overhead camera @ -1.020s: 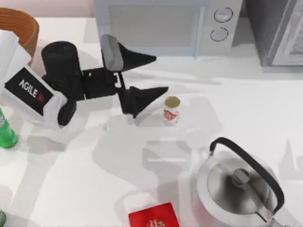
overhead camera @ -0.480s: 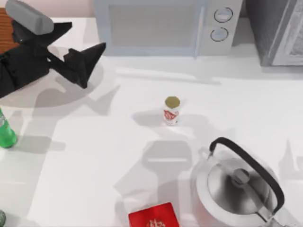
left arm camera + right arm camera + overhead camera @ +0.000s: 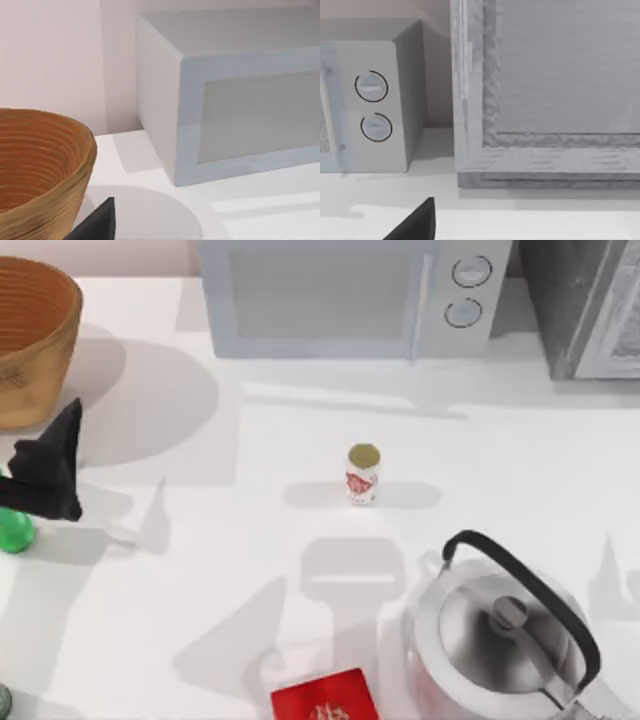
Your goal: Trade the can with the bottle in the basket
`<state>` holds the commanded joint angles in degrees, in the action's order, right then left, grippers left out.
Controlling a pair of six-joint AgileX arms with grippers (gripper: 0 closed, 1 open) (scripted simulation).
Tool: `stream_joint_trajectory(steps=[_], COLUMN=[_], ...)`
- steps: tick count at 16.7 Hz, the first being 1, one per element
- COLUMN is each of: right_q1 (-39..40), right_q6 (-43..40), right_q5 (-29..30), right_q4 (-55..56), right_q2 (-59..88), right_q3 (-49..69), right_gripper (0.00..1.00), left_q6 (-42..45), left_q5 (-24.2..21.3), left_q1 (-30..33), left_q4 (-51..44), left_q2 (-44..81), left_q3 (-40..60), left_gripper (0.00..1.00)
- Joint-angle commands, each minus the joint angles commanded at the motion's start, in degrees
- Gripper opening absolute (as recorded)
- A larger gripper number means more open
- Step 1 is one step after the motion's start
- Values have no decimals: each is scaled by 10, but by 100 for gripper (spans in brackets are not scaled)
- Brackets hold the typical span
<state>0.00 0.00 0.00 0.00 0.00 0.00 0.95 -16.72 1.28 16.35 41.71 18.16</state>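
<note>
The small white can with a red label and gold top stands upright alone in the middle of the table. Far to its left, the brown wooden basket sits at the back left corner; its rim also fills the near side of the left wrist view. The green bottle stands at the left edge in front of the basket, its upper part hidden by my left gripper. That gripper hangs open over the bottle and holds nothing. A dark part of my right gripper shows in the right wrist view.
A grey microwave lines the back edge, with a grey cabinet at the back right. A steel kettle with a black handle stands front right. A flat red box lies at the front edge.
My left arm has pulled back from beside the can, past the basket, to the table's left edge over the bottle. The can has stayed in place.
</note>
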Motion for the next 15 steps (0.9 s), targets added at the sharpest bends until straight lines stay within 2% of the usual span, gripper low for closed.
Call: stream_joint_trajectory(steps=[4, 8, 11, 15], right_q1=[0, 0, 0, 0], right_q6=[0, 0, 0, 0], right_q5=[0, 0, 0, 0], right_q4=[0, 0, 0, 0], right_q2=[0, 0, 0, 0], right_q3=[0, 0, 0, 0], right_gripper=[100, 100, 100, 100], left_q6=[-4, -7, -9, -9], left_q5=[85, 143, 164, 167], left_q1=[-11, -14, -13, -13], left_q4=[-85, -141, -160, -163], left_q2=[-208, -353, -409, -417], left_q3=[-92, -155, -178, -182], left_gripper=[100, 100, 100, 100])
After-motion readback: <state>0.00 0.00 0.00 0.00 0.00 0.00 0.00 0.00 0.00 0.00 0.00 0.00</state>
